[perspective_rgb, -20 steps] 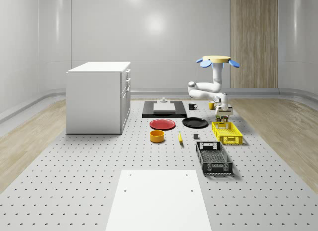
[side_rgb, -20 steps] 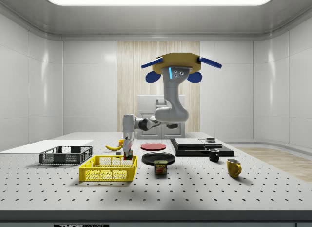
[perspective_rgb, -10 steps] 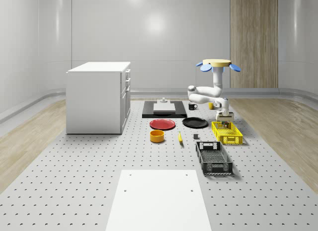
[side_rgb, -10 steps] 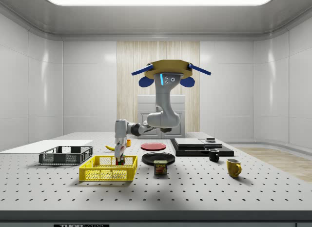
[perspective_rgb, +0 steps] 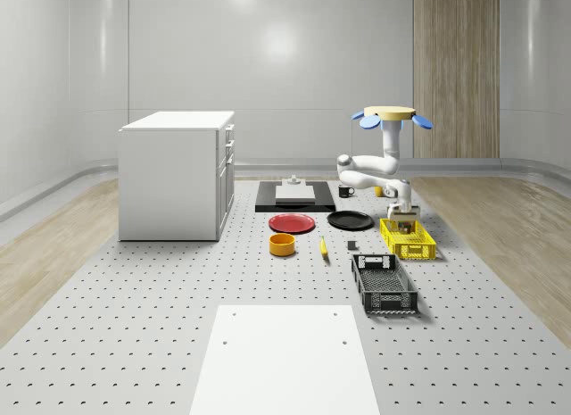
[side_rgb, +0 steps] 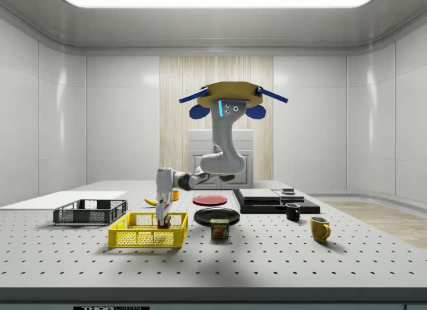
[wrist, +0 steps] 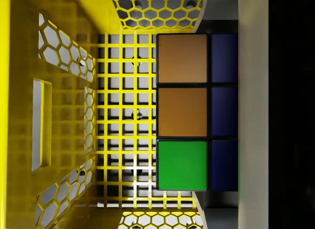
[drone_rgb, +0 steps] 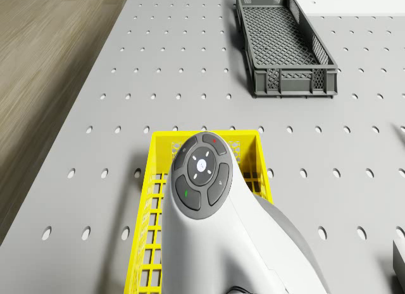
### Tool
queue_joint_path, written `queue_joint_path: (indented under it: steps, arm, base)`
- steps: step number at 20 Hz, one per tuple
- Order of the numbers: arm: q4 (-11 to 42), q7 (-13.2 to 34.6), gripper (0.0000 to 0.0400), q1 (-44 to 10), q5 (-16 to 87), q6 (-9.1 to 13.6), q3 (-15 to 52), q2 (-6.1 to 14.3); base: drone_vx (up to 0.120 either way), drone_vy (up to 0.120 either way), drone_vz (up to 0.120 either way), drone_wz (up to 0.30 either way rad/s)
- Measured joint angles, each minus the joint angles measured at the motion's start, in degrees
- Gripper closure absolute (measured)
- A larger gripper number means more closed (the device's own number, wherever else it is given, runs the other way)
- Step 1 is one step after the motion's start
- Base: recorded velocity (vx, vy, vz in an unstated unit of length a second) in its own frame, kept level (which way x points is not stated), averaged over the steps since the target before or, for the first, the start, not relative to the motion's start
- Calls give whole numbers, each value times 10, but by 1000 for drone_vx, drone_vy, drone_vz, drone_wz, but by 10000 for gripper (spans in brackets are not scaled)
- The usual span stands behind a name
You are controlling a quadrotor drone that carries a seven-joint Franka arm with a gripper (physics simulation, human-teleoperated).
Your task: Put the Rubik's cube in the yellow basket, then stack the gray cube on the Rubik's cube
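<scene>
Since half a second ago your pincer (side_rgb: pixel 161 223) has been sinking slightly deeper into the yellow basket (side_rgb: pixel 148 238) while the drone (side_rgb: pixel 232 96) is hovering above it. A spam can (side_rgb: pixel 219 229) is standing beside the basket. You are gripping the Rubik's cube (wrist: pixel 183 112), brown and green tiles showing, just above the mesh floor.

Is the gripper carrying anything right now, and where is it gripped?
Yes: the gripper, lowered into the yellow basket, holds the Rubik's cube by opposite side faces.
</scene>
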State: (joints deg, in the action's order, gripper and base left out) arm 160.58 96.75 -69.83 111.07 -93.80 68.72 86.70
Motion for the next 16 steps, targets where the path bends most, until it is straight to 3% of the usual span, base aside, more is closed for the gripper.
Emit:
queue_joint_path:
  steps: [3, 6, 11, 14, 16]
  arm:
    - [-6, 0, 75, -3, 15, -6, -16, -1]
    - [-9, -1, 42, -4, 23, -9, -24, -2]
    - [-8, -1, 12, -3, 21, -6, -22, -3]
    - [-8, -1, 6, -3, 21, -5, -22, -4]
    - [-7, -2, 3, -2, 21, -5, -21, -5]
  base:
    - [0, 0, 0, 0]
    - [0, 0, 0, 0]
    - [0, -8, 112, 0]
    - [80, -120, 107, 0]
    - [120, -120, 0, 0]
